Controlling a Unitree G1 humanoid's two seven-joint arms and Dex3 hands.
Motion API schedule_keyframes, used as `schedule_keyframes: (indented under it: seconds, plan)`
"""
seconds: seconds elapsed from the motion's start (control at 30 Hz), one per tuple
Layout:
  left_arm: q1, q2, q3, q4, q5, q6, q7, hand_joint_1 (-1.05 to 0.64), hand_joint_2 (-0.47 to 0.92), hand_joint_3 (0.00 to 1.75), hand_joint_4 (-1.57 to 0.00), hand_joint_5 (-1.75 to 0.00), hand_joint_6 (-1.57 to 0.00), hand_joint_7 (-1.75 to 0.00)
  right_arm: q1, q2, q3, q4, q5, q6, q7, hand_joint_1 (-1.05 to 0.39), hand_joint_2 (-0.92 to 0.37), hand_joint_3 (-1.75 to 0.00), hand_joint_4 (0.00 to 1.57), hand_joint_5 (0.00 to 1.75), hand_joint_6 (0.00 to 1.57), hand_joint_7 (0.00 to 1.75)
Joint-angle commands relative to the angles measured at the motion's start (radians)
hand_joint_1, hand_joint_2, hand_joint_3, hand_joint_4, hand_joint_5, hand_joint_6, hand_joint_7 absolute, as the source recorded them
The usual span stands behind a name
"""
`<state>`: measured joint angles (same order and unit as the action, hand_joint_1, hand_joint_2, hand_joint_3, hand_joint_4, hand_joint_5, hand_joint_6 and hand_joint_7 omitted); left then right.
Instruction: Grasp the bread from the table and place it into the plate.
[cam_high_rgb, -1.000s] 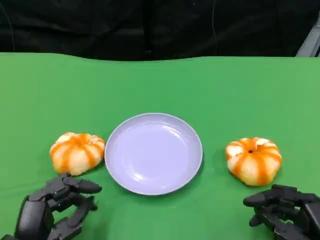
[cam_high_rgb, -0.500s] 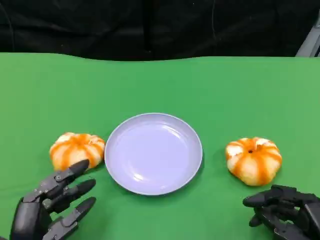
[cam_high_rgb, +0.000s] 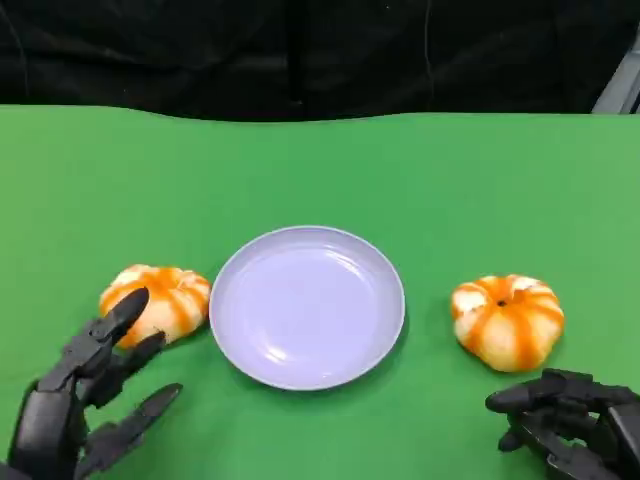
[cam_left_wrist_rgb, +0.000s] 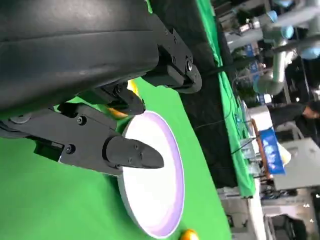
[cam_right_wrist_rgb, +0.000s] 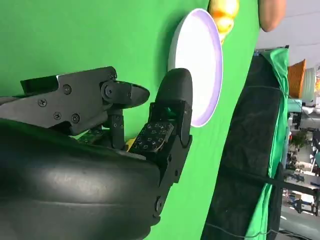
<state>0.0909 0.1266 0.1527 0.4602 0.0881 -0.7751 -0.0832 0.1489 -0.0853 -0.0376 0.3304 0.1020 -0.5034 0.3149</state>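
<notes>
Head view: the lavender plate (cam_high_rgb: 307, 306) sits at the centre of the green table (cam_high_rgb: 320, 170). The left bread (cam_high_rgb: 158, 301) lies just beside the plate's left rim; the right bread (cam_high_rgb: 507, 320) lies near the right rim, apart from it. The left hand (cam_high_rgb: 85, 400) is released, fingers spread, fingertips (cam_high_rgb: 130, 302) overlapping the left bread (contact cannot be confirmed). The right hand (cam_high_rgb: 568, 420) rests near the right bread with fingers partly curled, grasping nothing. Left wrist view: the left hand's fingers (cam_left_wrist_rgb: 131, 151) extend over the plate (cam_left_wrist_rgb: 165, 200). Right wrist view: the right hand (cam_right_wrist_rgb: 135, 130) holds nothing; the plate (cam_right_wrist_rgb: 197, 65) lies beyond it.
</notes>
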Motion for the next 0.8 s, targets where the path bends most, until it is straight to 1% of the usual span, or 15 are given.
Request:
schedule_keyframes:
  seconds: [0.03,0.13,0.2,0.37,0.4,0.47,0.57,0.73,0.77,0.8]
  plan:
    - [-0.028,0.060,0.018,0.041,0.141,-0.066,0.140,-0.54,0.92,0.23,-0.60,-0.01,-0.43,-0.02,-0.006,-0.015,-0.007,0.006,0.001,-0.003,-0.004,-0.02,-0.92,-0.35,0.76,1.24,0.96,0.61]
    - [-0.038,0.117,0.008,0.003,0.326,-0.030,0.265,-0.59,0.92,0.21,-0.55,0.00,-0.43,-0.01,-0.005,-0.013,-0.004,0.003,-0.009,-0.010,-0.012,-0.01,-0.92,-0.35,0.76,1.24,0.97,0.61]
    - [-0.039,0.129,-0.001,-0.002,0.368,-0.021,0.307,-0.60,0.92,0.21,-0.54,0.00,-0.43,-0.01,-0.005,-0.013,-0.004,0.002,-0.011,-0.012,-0.013,-0.01,-0.92,-0.35,0.76,1.24,0.97,0.61]
    - [-0.039,0.144,-0.026,0.001,0.382,-0.013,0.352,-0.60,0.92,0.21,-0.54,0.00,-0.43,-0.01,-0.005,-0.012,-0.004,0.002,-0.013,-0.012,-0.014,-0.01,-0.92,-0.35,0.77,1.24,0.97,0.61]
    - [-0.057,0.172,-0.034,-0.014,0.440,0.027,0.372,-0.60,0.92,0.21,-0.54,0.00,-0.43,-0.01,-0.003,-0.011,-0.004,-0.001,-0.009,-0.009,-0.011,-0.01,-0.92,-0.35,0.77,1.24,0.97,0.61]
    - [-0.084,0.212,-0.050,-0.036,0.526,0.094,0.402,-0.66,0.92,0.26,-0.50,0.00,-0.47,-0.02,0.000,-0.010,-0.003,-0.003,-0.005,-0.007,-0.008,0.00,-0.92,-0.36,0.77,1.24,0.96,0.61]
    - [-0.094,0.233,-0.074,-0.051,0.562,0.142,0.428,-0.69,0.92,0.28,-0.48,0.00,-0.48,-0.02,0.000,-0.010,-0.003,-0.003,-0.006,-0.008,-0.008,0.00,-0.92,-0.36,0.77,1.25,0.96,0.61]
    - [-0.122,0.268,-0.118,-0.034,0.582,0.172,0.461,-0.69,0.92,0.28,-0.48,0.00,-0.49,-0.02,0.002,-0.008,-0.002,-0.004,-0.007,-0.005,-0.011,-0.01,-0.92,-0.36,0.76,1.25,0.96,0.61]
    - [-0.158,0.283,-0.145,-0.012,0.617,0.199,0.460,-0.69,0.92,0.27,-0.48,0.00,-0.50,-0.02,0.002,-0.007,-0.002,-0.002,-0.003,-0.007,-0.008,-0.01,-0.92,-0.36,0.77,1.25,0.96,0.61]
    - [-0.184,0.293,-0.166,0.004,0.641,0.220,0.460,-0.73,0.92,0.27,-0.48,0.00,-0.53,-0.03,0.002,-0.006,-0.001,-0.001,-0.001,-0.009,-0.006,-0.01,-0.92,-0.36,0.77,1.25,0.96,0.61]
